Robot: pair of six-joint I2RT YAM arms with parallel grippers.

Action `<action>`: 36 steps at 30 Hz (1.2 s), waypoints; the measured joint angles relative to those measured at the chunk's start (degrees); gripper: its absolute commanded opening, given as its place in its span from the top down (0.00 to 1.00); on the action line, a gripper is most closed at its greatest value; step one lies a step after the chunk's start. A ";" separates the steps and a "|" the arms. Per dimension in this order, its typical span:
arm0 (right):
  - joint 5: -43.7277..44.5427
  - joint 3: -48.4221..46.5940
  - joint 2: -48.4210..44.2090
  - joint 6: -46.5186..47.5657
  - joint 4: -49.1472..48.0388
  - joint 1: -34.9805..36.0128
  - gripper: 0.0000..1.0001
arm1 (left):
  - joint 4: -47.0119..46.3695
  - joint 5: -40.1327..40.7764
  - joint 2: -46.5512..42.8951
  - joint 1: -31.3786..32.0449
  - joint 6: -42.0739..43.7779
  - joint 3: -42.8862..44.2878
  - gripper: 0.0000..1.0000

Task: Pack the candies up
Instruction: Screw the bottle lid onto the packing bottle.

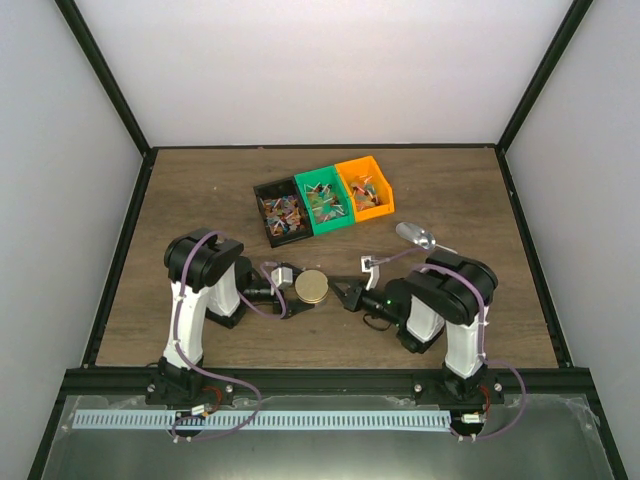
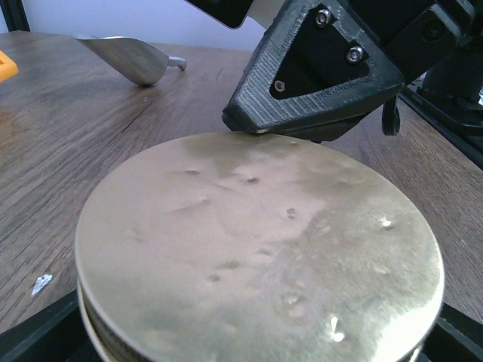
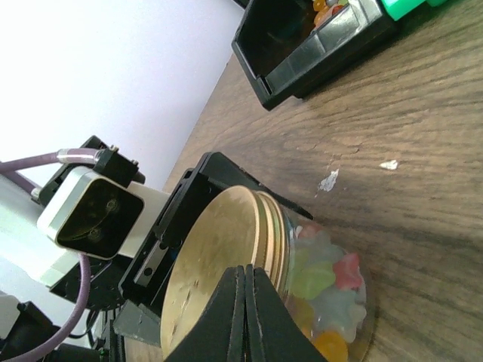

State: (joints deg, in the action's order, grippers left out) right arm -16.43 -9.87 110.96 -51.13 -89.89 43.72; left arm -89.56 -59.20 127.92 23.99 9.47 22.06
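Jar point(image 1: 311, 287): clear and upright on the table point(image 1: 200, 200), between the two arms, closed with a round gold lid point(image 2: 256, 249).

Candies point(image 1: 282, 213): mixed colours. Most heaped in three bins well beyond the jar, on the side away from the arm bases. Others inside the jar under the lid, with pale green, pink and orange showing through the wall.

Bins: black bin point(image 1: 262, 190), green bin point(image 1: 318, 178) and orange bin point(image 1: 360, 165), touching in a slanted row. Black bin beyond and left of the jar, orange bin beyond and right of it.

Left end effector point(image 1: 292, 286): closed on the jar from its left, with a black finger on either side just below the lid.

Right end effector point(image 3: 246, 302): at the jar's right, fingers pressed together with no gap and gripping nothing. Tip at the lid's rim, seemingly touching it.

Scoop point(image 1: 418, 236): silver, lying flat on the table beyond and right of the jar, apart from the jar and near the orange bin.

Flecks point(image 3: 329, 179): small pale scraps on the table near the jar, on its bin side.
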 measured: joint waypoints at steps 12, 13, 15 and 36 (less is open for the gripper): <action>-20.57 6.60 1.79 0.48 0.35 11.13 0.99 | 0.04 12.85 -0.13 -2.36 -7.15 2.54 0.15; -21.24 6.64 1.77 0.48 0.35 11.17 0.99 | 0.04 13.14 -0.13 -2.34 -7.34 2.54 0.15; -22.32 6.84 1.62 0.33 0.42 11.23 0.99 | 0.02 13.29 -0.15 -2.29 -7.41 2.54 0.15; -13.77 -5.79 -54.82 16.92 49.40 -3.67 0.85 | 0.17 16.72 -4.39 -2.60 -11.19 -1.75 0.00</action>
State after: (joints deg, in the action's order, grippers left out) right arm -30.20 -15.66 56.14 -34.22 -40.49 40.05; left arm -89.38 -42.48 123.52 21.39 -1.72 20.32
